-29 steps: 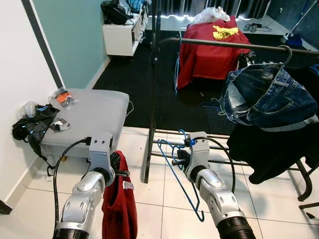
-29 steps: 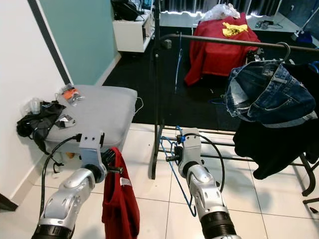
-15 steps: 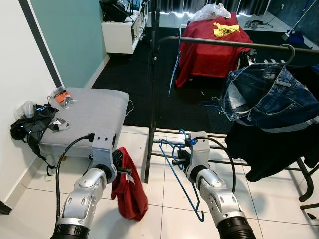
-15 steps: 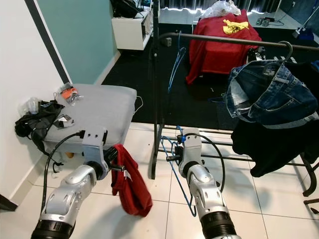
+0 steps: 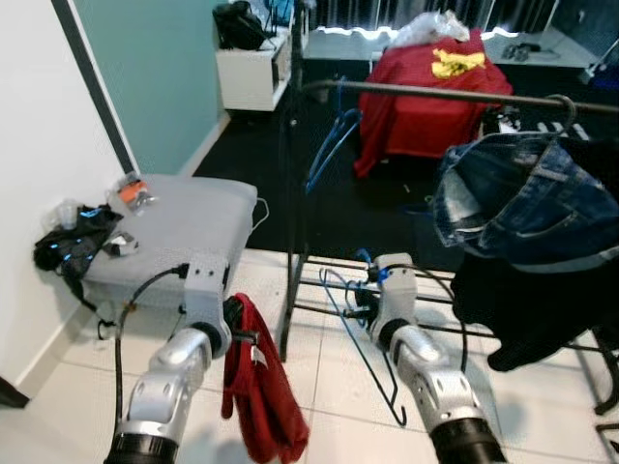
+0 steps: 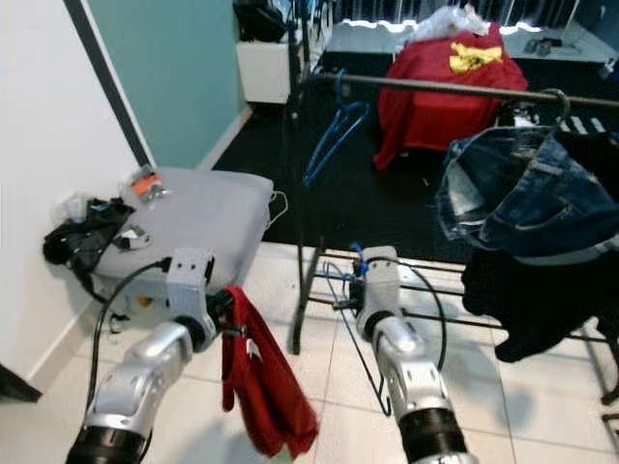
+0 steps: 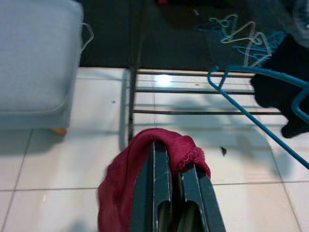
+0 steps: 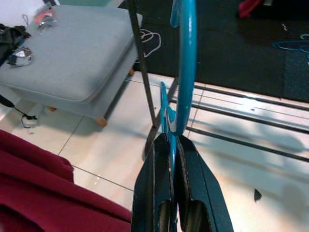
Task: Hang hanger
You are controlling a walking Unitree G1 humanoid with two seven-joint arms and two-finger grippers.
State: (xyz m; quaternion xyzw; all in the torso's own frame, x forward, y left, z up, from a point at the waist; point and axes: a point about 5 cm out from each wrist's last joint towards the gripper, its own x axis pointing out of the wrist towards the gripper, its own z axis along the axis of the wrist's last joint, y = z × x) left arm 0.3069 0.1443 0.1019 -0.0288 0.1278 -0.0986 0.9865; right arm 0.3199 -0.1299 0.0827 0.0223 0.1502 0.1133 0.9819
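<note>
My right gripper [image 5: 360, 305] is shut on a blue wire hanger [image 5: 366, 340], low over the tiled floor in front of the clothes rack. The right wrist view has the hanger's hook [image 8: 186, 67] rising from between the black fingers [image 8: 157, 174]. Beside it, my left gripper [image 5: 238, 327] is shut on a dark red garment [image 5: 259, 391] that hangs down toward the floor. That cloth [image 7: 145, 150] lies bunched over the fingertips in the left wrist view. The dark rail [image 5: 435, 94] runs across above both grippers.
Another blue hanger [image 5: 329, 145] hangs at the rail's left end; jeans [image 5: 522, 203] and a black garment [image 5: 532, 300] hang at its right. A grey ottoman [image 5: 179, 227] with small items stands left, by the white wall. The rack's low bars [image 5: 319, 290] cross the tiles.
The red garment swung out to the right and now hangs lower beside my left arm. The head camera has shifted a little. Both grips are unchanged.
</note>
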